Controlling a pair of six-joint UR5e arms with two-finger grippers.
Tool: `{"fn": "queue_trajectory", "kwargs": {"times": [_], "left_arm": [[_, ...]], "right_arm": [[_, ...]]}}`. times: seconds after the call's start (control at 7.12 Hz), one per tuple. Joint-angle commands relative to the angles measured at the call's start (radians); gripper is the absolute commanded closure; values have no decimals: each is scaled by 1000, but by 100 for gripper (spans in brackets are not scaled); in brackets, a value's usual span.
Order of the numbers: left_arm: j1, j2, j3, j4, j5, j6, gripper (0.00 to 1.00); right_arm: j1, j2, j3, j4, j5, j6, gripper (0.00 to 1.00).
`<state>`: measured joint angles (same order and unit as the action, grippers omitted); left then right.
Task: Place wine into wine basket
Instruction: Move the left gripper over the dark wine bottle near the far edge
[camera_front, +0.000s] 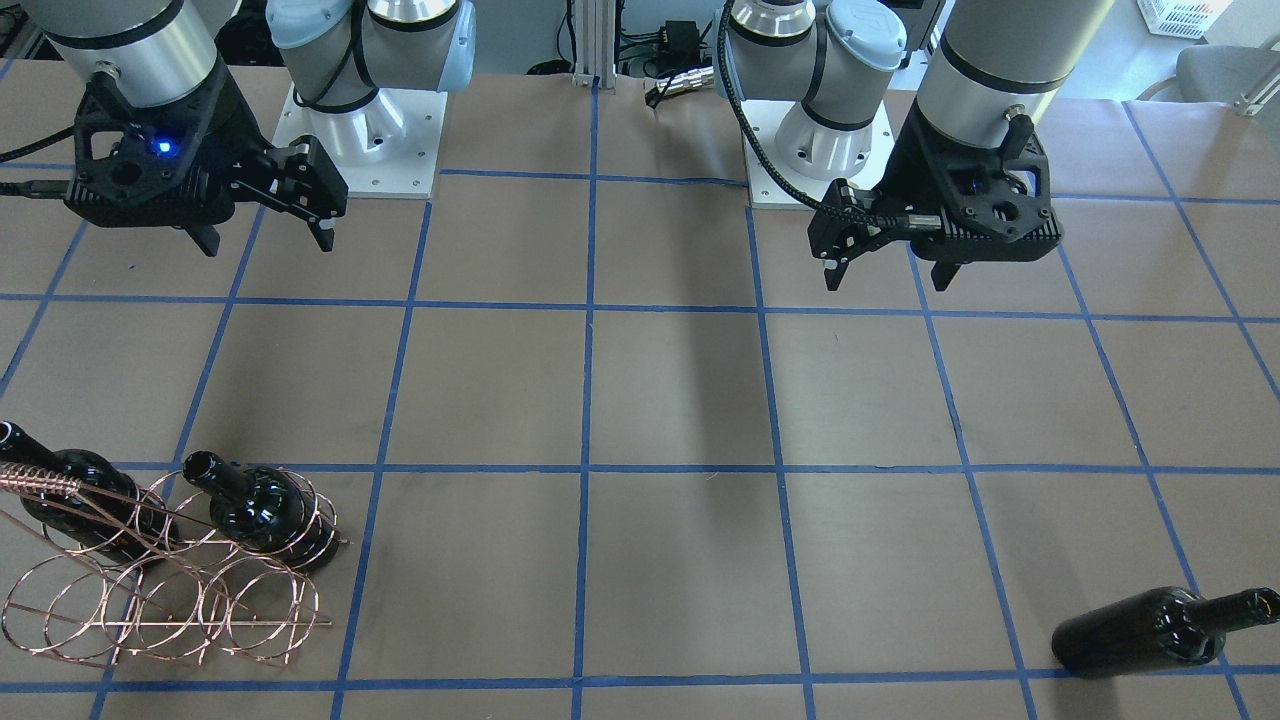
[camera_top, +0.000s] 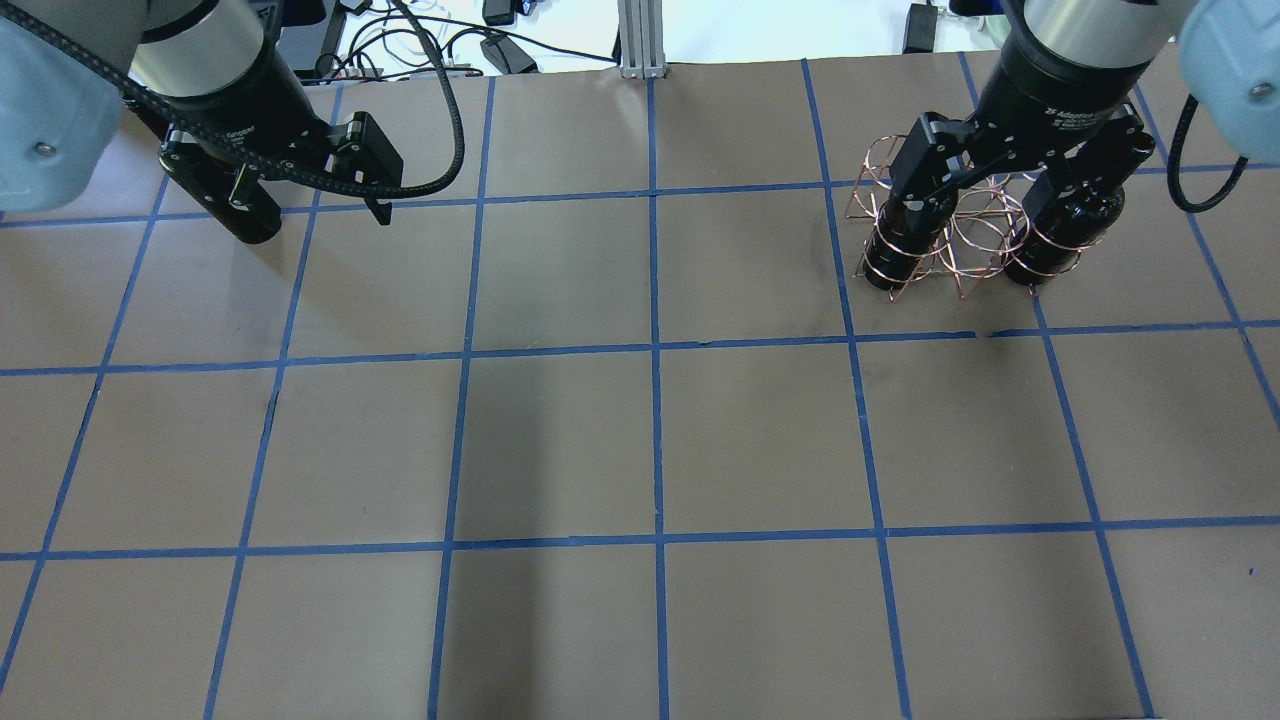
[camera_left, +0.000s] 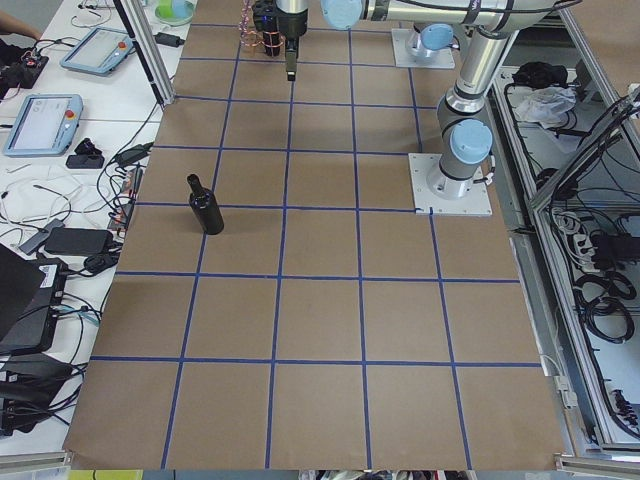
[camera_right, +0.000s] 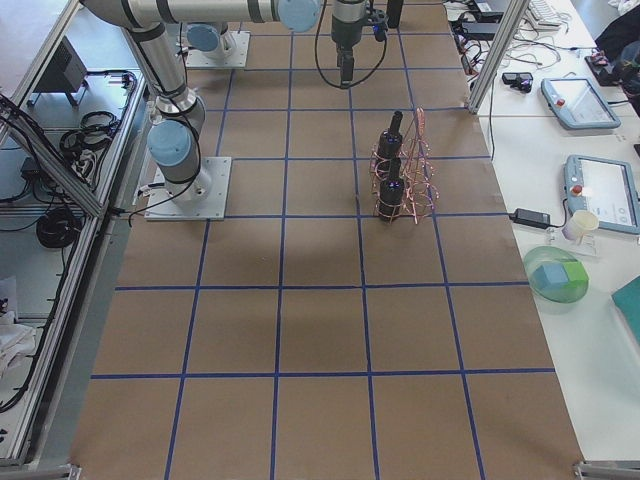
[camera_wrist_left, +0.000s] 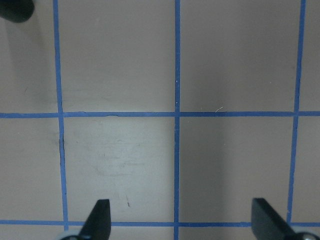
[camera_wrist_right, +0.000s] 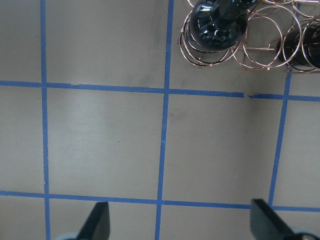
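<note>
The copper wire wine basket (camera_front: 150, 600) stands at the far edge on my right side, with two dark wine bottles (camera_front: 255, 505) (camera_front: 75, 490) in its loops. It also shows in the overhead view (camera_top: 965, 235) and at the top of the right wrist view (camera_wrist_right: 260, 45). A third dark wine bottle (camera_front: 1160, 630) stands upright alone at the far edge on my left side (camera_left: 205, 205). My left gripper (camera_front: 890, 278) is open and empty, high above the table (camera_wrist_left: 180, 222). My right gripper (camera_front: 262, 240) (camera_wrist_right: 177, 222) is open and empty, high near the basket.
The table is brown paper with a blue tape grid (camera_front: 590, 470). The arm bases (camera_front: 360, 130) (camera_front: 810, 140) stand at the robot's edge. Cables and an aluminium post (camera_top: 640, 40) lie past the far edge. Tablets and clutter sit on side benches (camera_left: 50, 120).
</note>
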<state>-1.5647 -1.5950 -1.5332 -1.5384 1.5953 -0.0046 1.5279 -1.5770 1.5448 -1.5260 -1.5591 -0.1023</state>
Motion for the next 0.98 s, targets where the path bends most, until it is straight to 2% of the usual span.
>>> {"fn": "queue_trajectory", "kwargs": {"times": [0.0,0.28,0.42,0.56,0.84], "left_arm": [[0,3,-8,1,-2,0,0],[6,6,-7,21,5,0,0],[18,4,-5,78,23,17,0],[47,3,-11,111,20,164,0],[252,-20,-12,129,0,311,0]], "right_arm": [[0,0,0,-3,5,6,0],[0,5,1,-2,2,-2,0],[0,5,1,-5,-2,-4,0],[1,5,1,-5,11,6,0],[0,11,1,-26,10,7,0]]}}
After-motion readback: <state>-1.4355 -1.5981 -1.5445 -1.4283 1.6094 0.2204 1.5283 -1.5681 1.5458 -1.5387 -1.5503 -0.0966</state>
